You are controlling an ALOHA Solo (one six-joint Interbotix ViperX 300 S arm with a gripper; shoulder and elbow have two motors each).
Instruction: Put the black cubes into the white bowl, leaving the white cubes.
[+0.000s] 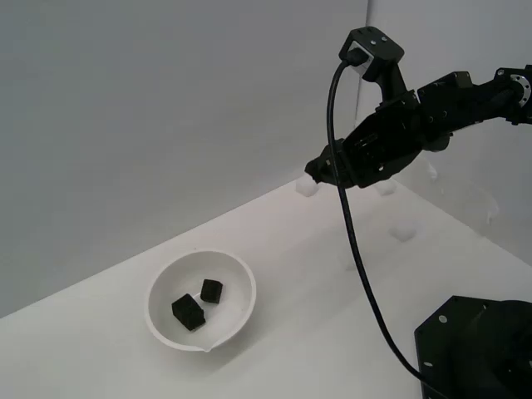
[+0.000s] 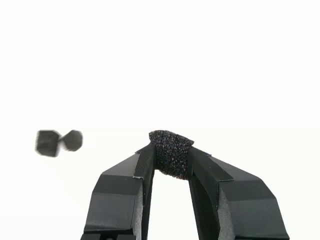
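Gripper (image 2: 171,157) raised well above the table (image 1: 316,274), pinching a black cube (image 2: 171,152) between both fingertips (image 2: 145,162). White bowl (image 1: 241,287) resting on the table, toward the exterior view's left of the arm, holding two black cubes (image 1: 189,312) (image 1: 211,291) lying just beside each other on its floor. White cubes (image 1: 307,189) (image 1: 405,230) scattered beyond the bowl, faint against the surface, one near the far wall, another toward the exterior view's right. Black cable (image 1: 353,241) hanging from the wrist.
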